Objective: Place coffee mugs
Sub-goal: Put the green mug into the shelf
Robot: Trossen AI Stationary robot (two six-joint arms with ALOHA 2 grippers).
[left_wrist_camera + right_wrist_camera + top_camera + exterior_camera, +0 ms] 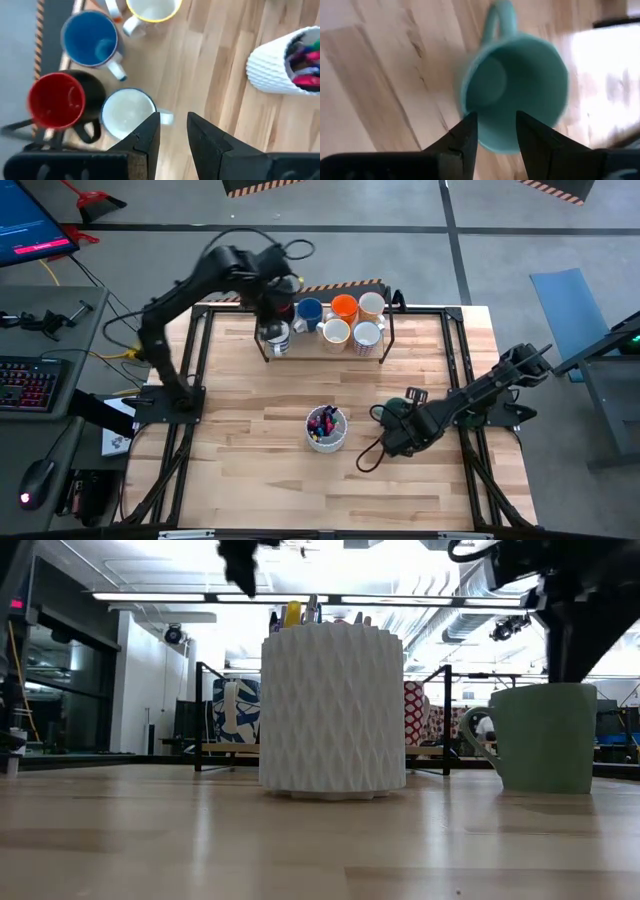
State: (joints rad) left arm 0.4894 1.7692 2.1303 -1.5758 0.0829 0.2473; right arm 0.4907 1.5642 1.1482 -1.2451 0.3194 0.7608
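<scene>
The green mug [540, 735] [515, 95] stands upright on its base on the table's right half, mostly hidden under the arm in the high view [393, 412]. My right gripper [496, 131] [580, 635] is open, pointing down right over the mug's rim. My left gripper [173, 125] [275, 330] is open above the rack at the far edge, next to a white mug [129, 112]. That mug stands beside the red mug [56, 100] and the blue mug [90, 38]. Orange [344, 307] and further white mugs [366, 336] stand in the rack. My right gripper's fingers [465, 137] stand from above over the green mug's rim [495, 145], on the side away from its handle [497, 20]. I cannot tell whether they touch it. The mug sits upright on the table.
The white ribbed cup of pens [326, 427] [332, 710] stands mid-table, left of the green mug. The dark rack frame [325, 356] runs along the far edge. Bare wood lies toward the near edge.
</scene>
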